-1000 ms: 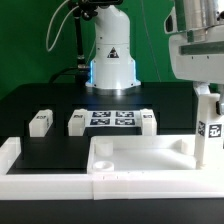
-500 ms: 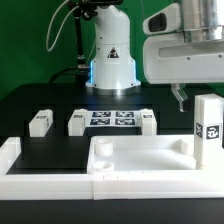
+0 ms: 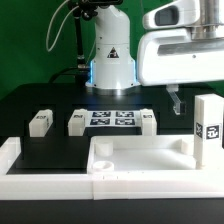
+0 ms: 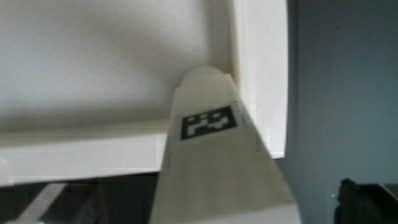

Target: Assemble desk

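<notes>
- While leg one (image 3: 207, 128) is standing upright at the panel's (image 3: 140, 158) corner on the exterior view's right, the other three corners are showing no legs.
- Panel: lying flat at the near edge of the table (image 3: 50, 105), rim up. In the wrist view its bare face (image 4: 107, 60) is filling the upper left of the frame behind leg one (image 4: 214, 160), whose tag is facing the camera.
- Leg one: appearing to sit in its corner socket. How deep it is seated is not showing.
- Leg two (image 3: 40, 122): lying loose on the table, apart from the rest, toward the exterior view's left.
- Leg three (image 3: 77, 122) and leg four (image 3: 148, 121): lying just beside the two ends of the marker board (image 3: 112, 118).
- Gripper (image 3: 177, 100): hanging above the panel, around the top of leg one. It is carrying nothing that is showing. The jaws are parted.
- Progress, as a judgement: roughly a quarter is looking done, with one leg placed and three waiting to be fetched and fitted.
</notes>
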You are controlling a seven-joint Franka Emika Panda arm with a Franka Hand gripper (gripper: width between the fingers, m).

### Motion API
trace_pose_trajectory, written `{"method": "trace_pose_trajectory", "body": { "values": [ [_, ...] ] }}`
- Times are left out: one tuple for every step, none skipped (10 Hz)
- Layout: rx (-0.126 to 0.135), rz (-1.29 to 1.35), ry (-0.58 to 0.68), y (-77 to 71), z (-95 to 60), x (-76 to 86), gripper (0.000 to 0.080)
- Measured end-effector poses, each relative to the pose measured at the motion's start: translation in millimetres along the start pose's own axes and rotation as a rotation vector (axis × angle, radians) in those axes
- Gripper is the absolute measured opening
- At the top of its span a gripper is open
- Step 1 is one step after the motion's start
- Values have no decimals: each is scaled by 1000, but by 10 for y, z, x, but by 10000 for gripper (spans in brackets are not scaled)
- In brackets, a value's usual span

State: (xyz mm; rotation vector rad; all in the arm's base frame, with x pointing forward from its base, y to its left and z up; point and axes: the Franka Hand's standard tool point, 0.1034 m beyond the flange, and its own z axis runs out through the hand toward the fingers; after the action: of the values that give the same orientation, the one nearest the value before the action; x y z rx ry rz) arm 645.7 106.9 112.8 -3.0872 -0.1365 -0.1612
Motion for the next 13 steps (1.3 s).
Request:
{"method": "trace_pose_trajectory", "body": {
  "values": [
    [5,52,-2,-9,6,-10,622],
    [4,59,-2,-8,8,-11,622],
    [5,78,-3,-9,11,-12,449],
    [5,154,-3,-13,11,-13,286],
    [5,216,-4,-11,12,-14,286],
    [5,302,-4,-4,14,-15,287],
    [3,387,-4,6,15,-16,287],
    [6,500,-4,14,14,-21,287],
    [9,666,-3,40,9,-27,287],
    [15,786,-7,58,4,-29,287],
    [18,990,-19,32,4,-46,287],
    [16,1182,-27,-13,16,-62,288],
    [28,1313,-36,-15,28,-63,289]
  ]
}}
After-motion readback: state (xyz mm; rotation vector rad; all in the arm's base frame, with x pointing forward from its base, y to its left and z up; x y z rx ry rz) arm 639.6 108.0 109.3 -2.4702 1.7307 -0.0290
